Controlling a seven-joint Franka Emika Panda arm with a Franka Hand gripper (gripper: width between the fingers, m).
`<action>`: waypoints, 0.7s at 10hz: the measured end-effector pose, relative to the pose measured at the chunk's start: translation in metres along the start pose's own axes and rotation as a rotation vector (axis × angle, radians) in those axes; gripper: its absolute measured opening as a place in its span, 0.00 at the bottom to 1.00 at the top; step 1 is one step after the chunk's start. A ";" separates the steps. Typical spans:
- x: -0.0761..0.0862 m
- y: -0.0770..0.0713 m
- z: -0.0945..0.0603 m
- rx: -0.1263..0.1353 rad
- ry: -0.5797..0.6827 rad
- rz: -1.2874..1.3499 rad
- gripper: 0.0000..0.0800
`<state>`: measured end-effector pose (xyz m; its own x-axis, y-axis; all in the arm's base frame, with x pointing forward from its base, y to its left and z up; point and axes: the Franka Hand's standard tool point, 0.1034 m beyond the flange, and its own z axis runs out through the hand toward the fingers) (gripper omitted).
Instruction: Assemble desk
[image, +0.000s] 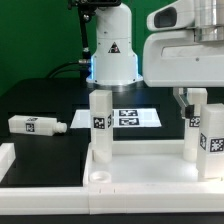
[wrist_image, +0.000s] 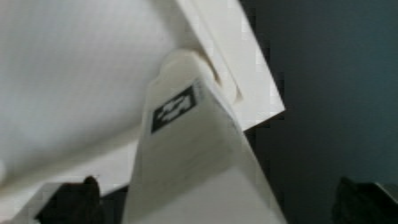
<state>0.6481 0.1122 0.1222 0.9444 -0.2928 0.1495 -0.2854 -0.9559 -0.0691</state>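
**Hand over the right-hand leg, third leg lying loose**

The tabletop panel (image: 120, 172) lies flat on the black worktop (image: 40, 105), close to the camera in the exterior view. Two legs stand upright on it: one (image: 99, 125) toward the exterior view's left, another (image: 213, 140) at the exterior view's right edge. A further post (image: 194, 122) stands just behind that right one, which is directly below the hand (image: 186, 100), its long axis vertical and in line with the hand above.

The hand sits at the top of that right leg. In the wrist view a tagged leg (wrist_image: 187, 160) runs lengthwise up between the two dark fingertips (wrist_image: 75, 198), which stand apart at either side of it. The pads do not press on the leg but merely flank it.

A loose leg (image: 36, 125) lies on its side on the worktop, well apart from the hand, toward the exterior view's left, its long axis roughly horizontal. The marker board (image: 128, 116) lies behind the panel.

By my judgement, the step in hand is seating the post beneath the hand; the lying leg waits its turn.
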 end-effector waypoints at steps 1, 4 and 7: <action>0.006 -0.001 -0.002 0.001 0.000 -0.151 0.81; 0.006 0.000 -0.001 0.000 0.002 -0.079 0.54; 0.007 0.003 -0.001 -0.002 0.002 0.151 0.35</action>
<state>0.6535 0.1073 0.1238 0.8905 -0.4333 0.1391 -0.4245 -0.9010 -0.0892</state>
